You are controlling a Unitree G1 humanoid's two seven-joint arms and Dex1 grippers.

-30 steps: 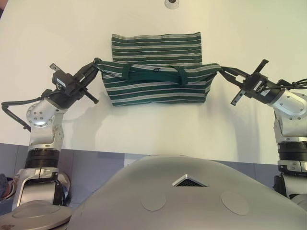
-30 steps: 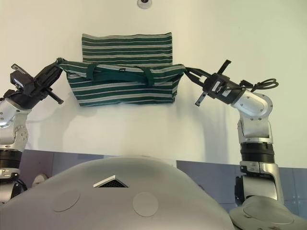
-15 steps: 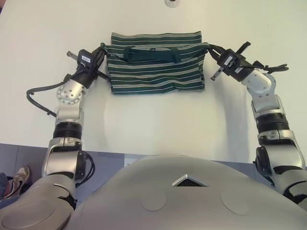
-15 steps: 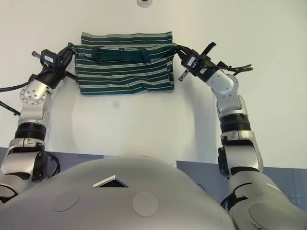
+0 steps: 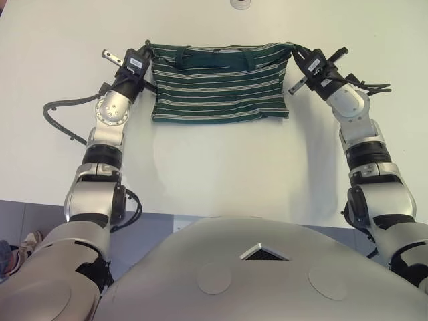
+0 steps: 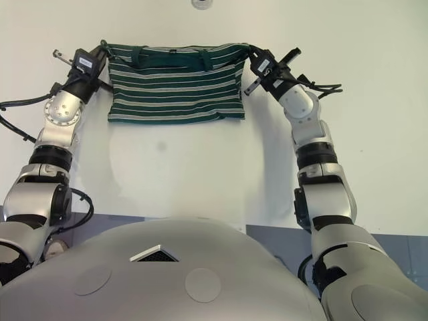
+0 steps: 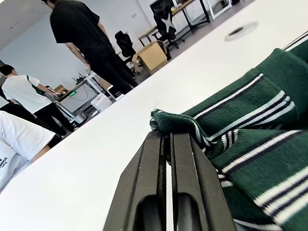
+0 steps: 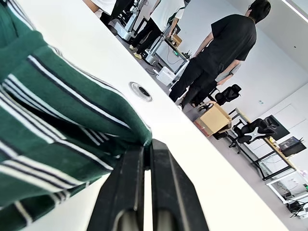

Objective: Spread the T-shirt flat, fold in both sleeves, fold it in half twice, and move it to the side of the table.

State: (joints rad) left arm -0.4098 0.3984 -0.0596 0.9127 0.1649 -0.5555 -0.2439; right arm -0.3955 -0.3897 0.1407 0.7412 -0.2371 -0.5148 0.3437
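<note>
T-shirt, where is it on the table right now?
In the head views the folded T-shirt lies at the far middle of the white table, its far corners pinched by the left gripper and the right gripper.

The folded T-shirt (image 5: 219, 83) hides its own lower layers. Its pinched corners vanish inside the left pincer (image 7: 167, 137) and right pincer (image 8: 147, 147). The picture's top edge cuts the round grommet (image 5: 240, 3) in the worktop (image 5: 214, 167).
</note>
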